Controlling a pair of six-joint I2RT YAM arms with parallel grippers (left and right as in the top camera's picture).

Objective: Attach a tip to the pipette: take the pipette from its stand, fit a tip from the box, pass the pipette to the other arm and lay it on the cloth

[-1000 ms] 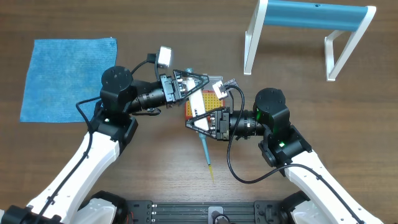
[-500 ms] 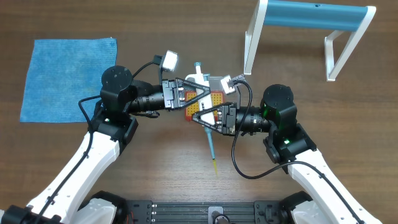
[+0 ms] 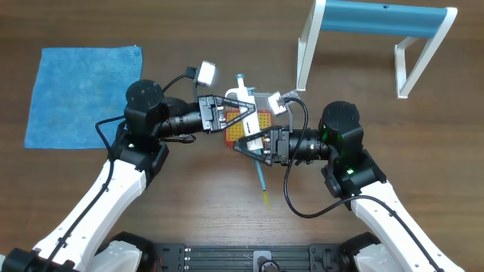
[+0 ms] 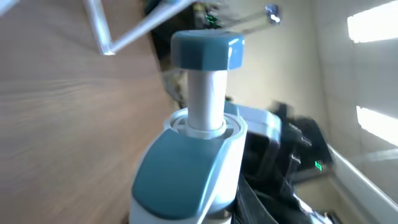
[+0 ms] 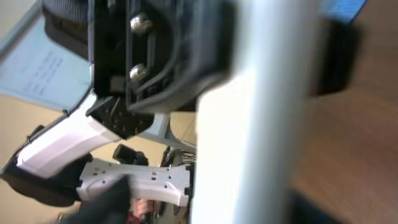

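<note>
Now we are mid-handover: our right gripper (image 3: 253, 145) is releasing the tipped pipette (image 3: 261, 180) near the tip box (image 3: 261, 119). We cannot tell whether the left gripper (image 3: 246, 108), at its head, grips. Next, left must hold it while right lets go.

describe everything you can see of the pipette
The pipette looks plastic: a blue plunger knob on a white stem, a blue-and-white body, a slim bluish shaft and a yellow tip fitted at its end. It hangs in the air by the tip box, tip toward the arm bases, with the left claw at its upper body, whether gripping or not we cannot tell, and the right claw opening at its lower body.
</note>
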